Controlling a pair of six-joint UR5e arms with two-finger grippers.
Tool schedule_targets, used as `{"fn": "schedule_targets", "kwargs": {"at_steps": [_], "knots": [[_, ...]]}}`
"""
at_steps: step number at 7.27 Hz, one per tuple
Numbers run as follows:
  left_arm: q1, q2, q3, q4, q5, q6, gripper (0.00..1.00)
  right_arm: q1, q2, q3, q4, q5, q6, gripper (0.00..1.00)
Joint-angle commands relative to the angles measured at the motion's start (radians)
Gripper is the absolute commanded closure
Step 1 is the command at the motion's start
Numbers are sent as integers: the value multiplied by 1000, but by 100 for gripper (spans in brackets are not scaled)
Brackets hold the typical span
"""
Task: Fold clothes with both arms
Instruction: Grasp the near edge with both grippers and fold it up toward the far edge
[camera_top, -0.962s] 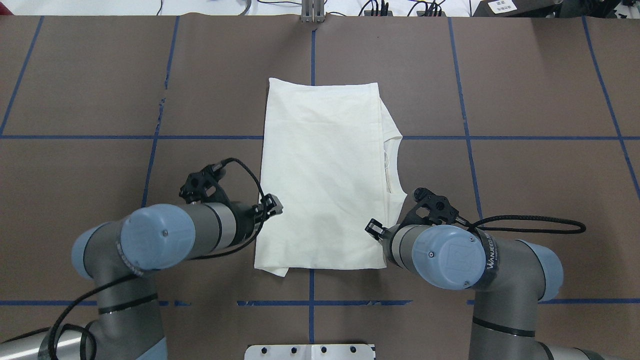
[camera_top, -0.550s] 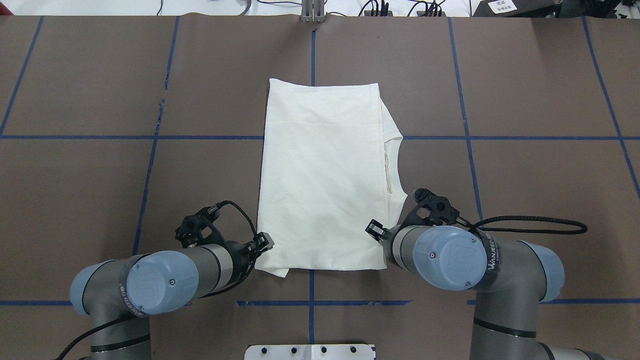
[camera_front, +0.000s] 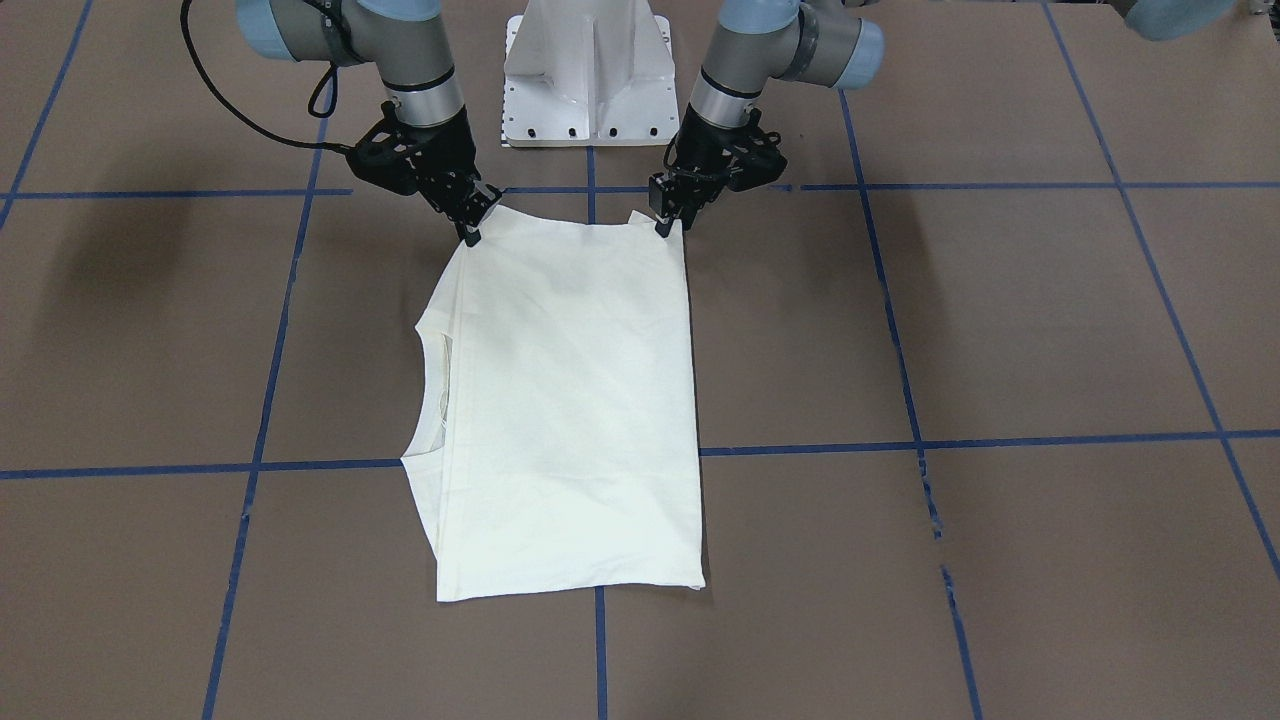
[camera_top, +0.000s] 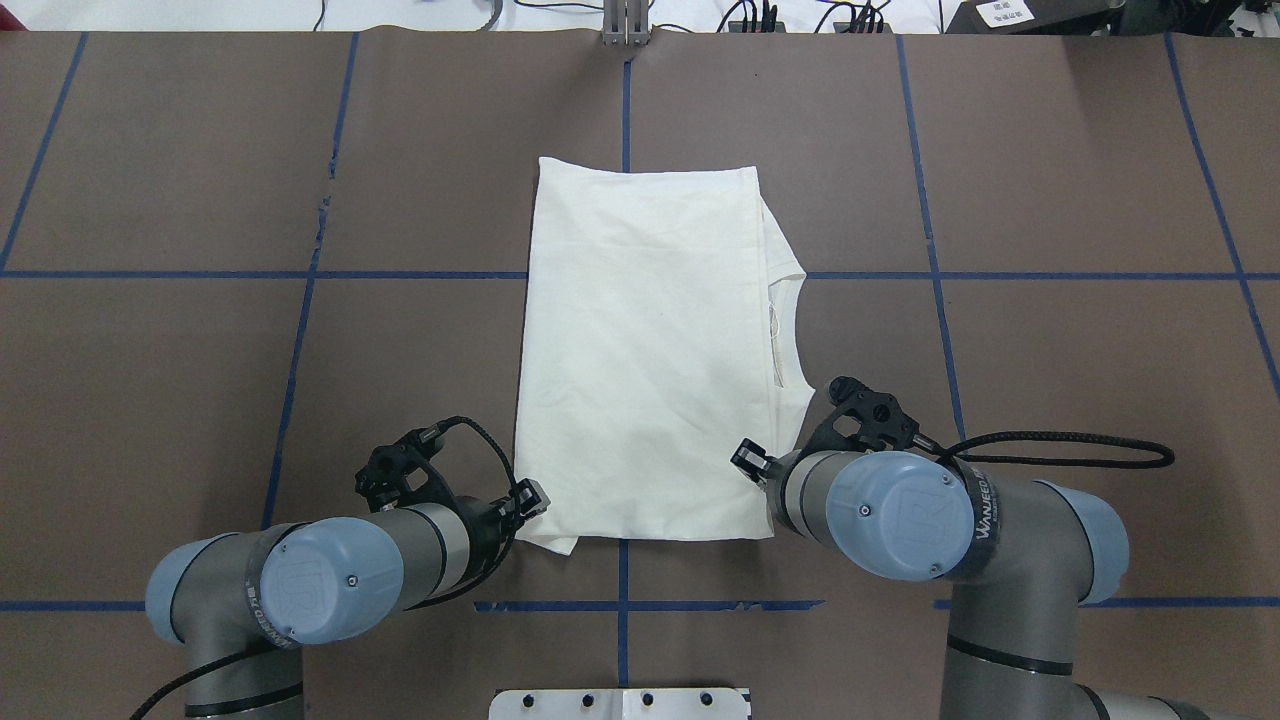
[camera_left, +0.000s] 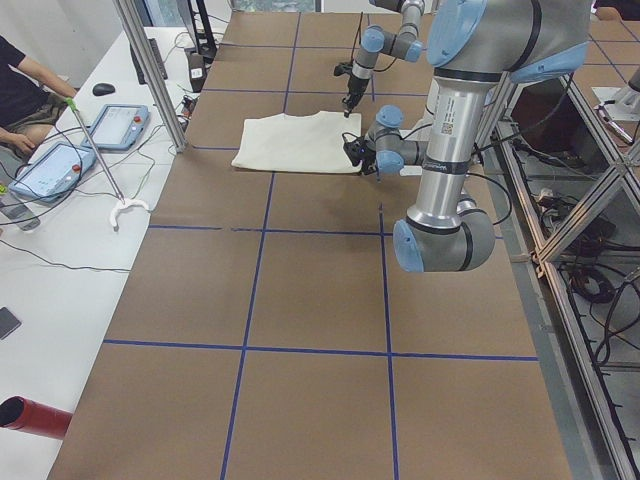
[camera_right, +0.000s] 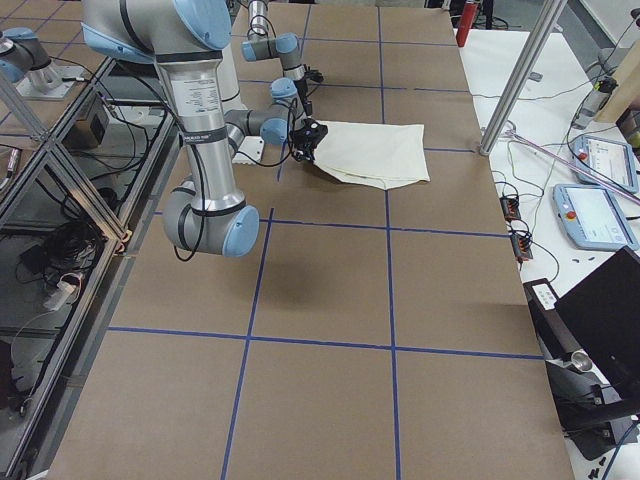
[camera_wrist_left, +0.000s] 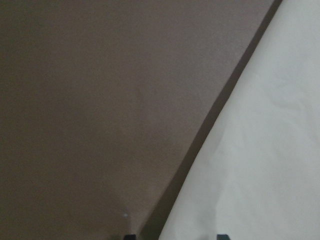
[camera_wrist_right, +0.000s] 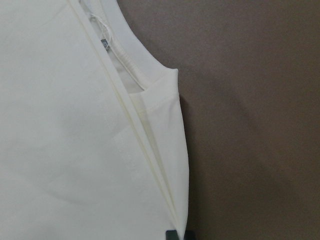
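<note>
1. Since a second ago, my left arm (camera_top: 330, 580) is drawing back toward the near side. It is carrying the left gripper (camera_top: 530, 497) from midway along the shirt's left edge down to its near-left corner. The right arm (camera_top: 900, 515) is staying where it was.
2. I am looking at the brown table (camera_top: 200, 400), which is carrying the cream T-shirt (camera_top: 640, 350) at its middle.
3. The shirt is lying plain side up as a tall rectangle running near to far. I judge one more fold is pending, near end over to far end.
4. Both arms are reaching in low from the near side so that each takes one near corner. That should let the hem lift level.
5. The left gripper is standing open, its jaws straddling the cloth edge and holding nothing yet.
6. The right gripper (camera_top: 745, 458) is sitting at the near-right edge with its jaws nearly together on the layered edge. It appears to be pinching the cloth while it waits.
7. The ribbed neckline (camera_top: 790, 330) is peeking out along the right side, so I am expecting extra thickness there.
</note>
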Motion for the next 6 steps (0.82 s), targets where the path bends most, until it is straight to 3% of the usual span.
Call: {"fn": "schedule_targets", "kwargs": {"at_steps": [1, 3, 5, 6], "knots": [[2, -6, -22, 0, -1, -3, 100, 0, 0, 1, 2, 3, 1, 100], [-3, 4, -147, 76, -1, -6, 100, -20, -15, 25, 5, 6, 1, 100], [41, 1, -325, 220, -4, -85, 100, -83, -105, 180, 7, 1, 4, 100], [44, -6, -379, 235, -4, -98, 100, -81, -124, 261, 7, -2, 4, 100]]}}
